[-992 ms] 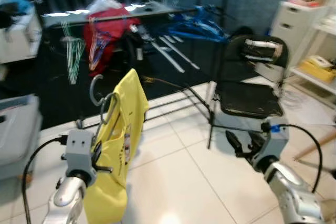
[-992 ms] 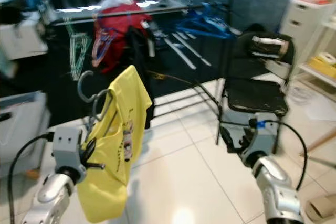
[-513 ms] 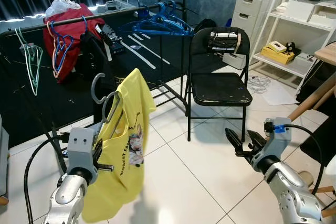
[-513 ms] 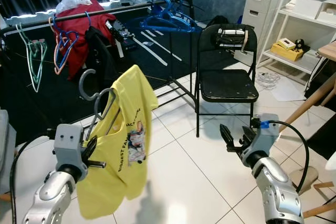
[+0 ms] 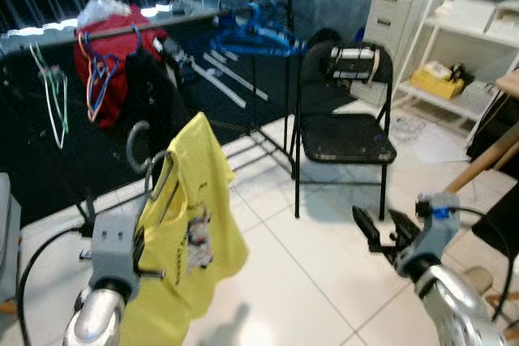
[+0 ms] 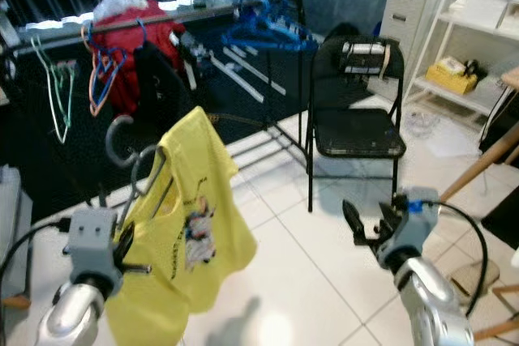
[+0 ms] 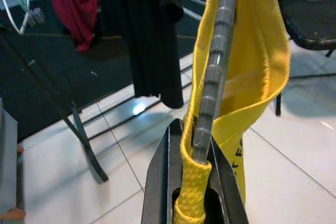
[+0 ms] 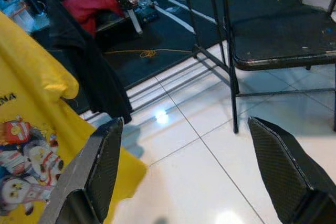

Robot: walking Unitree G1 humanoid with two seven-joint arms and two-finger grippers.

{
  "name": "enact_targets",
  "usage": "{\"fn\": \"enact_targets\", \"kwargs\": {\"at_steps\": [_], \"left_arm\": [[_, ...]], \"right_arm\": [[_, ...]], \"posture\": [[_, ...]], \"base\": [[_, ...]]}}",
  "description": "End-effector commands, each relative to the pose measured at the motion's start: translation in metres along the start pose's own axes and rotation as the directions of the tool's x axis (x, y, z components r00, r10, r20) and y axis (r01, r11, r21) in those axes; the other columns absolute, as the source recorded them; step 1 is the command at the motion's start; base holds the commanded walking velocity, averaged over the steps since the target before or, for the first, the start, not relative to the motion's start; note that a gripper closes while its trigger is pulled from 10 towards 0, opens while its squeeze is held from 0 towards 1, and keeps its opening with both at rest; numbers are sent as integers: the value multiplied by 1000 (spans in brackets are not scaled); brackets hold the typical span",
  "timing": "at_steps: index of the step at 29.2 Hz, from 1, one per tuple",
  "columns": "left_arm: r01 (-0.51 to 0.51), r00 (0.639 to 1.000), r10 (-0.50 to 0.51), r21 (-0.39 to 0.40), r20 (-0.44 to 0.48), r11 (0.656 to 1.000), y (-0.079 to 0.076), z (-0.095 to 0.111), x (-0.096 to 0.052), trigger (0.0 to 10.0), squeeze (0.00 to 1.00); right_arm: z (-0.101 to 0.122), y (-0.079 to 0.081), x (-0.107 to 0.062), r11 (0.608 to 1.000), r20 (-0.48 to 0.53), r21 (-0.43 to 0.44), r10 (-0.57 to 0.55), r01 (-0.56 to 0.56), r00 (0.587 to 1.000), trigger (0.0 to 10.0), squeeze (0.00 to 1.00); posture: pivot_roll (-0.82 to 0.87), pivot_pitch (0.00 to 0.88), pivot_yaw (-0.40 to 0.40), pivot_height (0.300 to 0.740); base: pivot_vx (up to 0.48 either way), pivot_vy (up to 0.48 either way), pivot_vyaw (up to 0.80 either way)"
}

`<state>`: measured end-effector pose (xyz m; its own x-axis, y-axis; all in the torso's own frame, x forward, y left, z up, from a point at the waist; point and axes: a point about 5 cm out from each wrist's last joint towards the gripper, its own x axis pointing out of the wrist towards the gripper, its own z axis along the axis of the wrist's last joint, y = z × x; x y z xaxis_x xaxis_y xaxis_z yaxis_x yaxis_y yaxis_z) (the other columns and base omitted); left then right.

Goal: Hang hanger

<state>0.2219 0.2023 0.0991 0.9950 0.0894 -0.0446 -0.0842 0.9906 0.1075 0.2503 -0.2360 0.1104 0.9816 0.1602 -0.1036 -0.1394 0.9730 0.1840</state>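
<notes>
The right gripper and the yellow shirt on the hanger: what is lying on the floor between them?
Nothing: between the right gripper and the yellow shirt there is bare white tile floor, seen in both eye views.

Floor [image 5: 324,265]: white glossy tiles with dark grout lines. A black folding chair [image 5: 345,131] stands on it at 1 o'clock. The black clothes rack [image 5: 243,79] stands at 12 o'clock, its base bars resting on the tiles at the edge of a dark mat [image 5: 49,176], which covers the floor at 10 to 11 o'clock. White shelving [image 5: 466,38] stands at 2 o'clock.
</notes>
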Motion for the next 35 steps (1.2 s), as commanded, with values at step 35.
{"fn": "enact_targets", "kwargs": {"at_steps": [35], "left_arm": [[69, 997, -67, -54, 34, 996, -7, 5, 8, 10000, 0]], "right_arm": [[3, 13, 2, 981, 72, 177, 68, -80, 995, 10000, 0]], "posture": [[-71, 0, 79, 740]], "base": [[0, 0, 0]]}}
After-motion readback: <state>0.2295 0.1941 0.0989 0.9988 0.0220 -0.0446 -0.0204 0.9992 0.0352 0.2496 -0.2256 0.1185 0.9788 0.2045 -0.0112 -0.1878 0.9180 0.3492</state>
